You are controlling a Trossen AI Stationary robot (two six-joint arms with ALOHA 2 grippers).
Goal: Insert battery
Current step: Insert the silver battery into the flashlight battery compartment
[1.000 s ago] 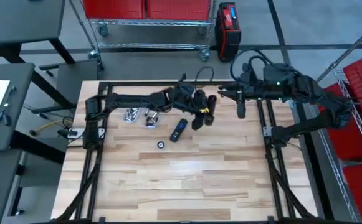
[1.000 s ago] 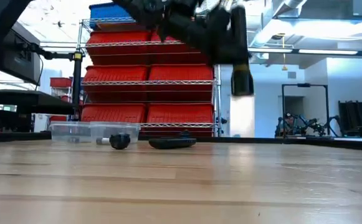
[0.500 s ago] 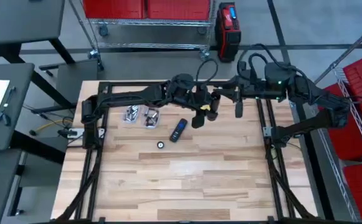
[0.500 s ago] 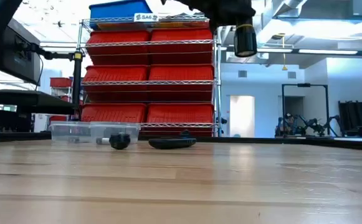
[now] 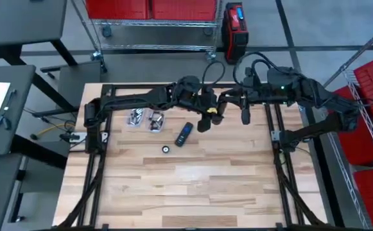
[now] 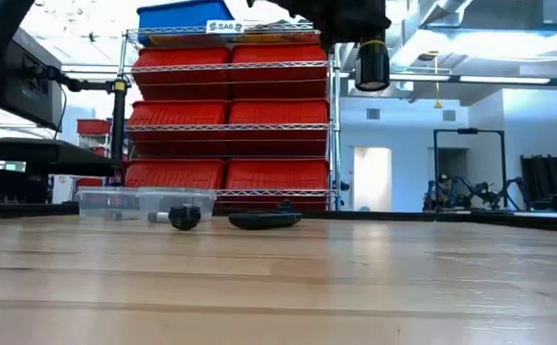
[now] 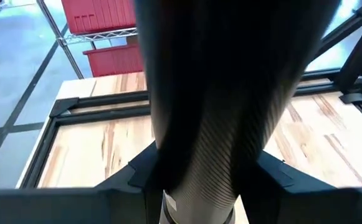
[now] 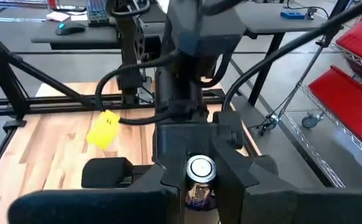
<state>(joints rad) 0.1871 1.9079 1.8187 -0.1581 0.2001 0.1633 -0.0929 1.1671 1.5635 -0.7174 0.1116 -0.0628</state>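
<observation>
Silver-capped and upright, a battery sits clamped between the dark fingers of the right gripper, its flat metal end facing the wrist camera. From above, that right gripper is held in the air over the far middle of the table, its arm reaching in from the right post. The left gripper meets it there, its arm stretched across from the left; the two tools are close together, and a small yellow tag shows between them. Whether the left gripper's jaws are parted or pressed together cannot be told: its wrist view is filled by a dark ribbed cylinder right before the lens.

On the pale wood below lie a dark remote control, a small round black piece nearer the front, and two clear plastic containers towards the left. Seen level across the table, both arms hang well above the board. Behind it stand wire shelves of red bins.
</observation>
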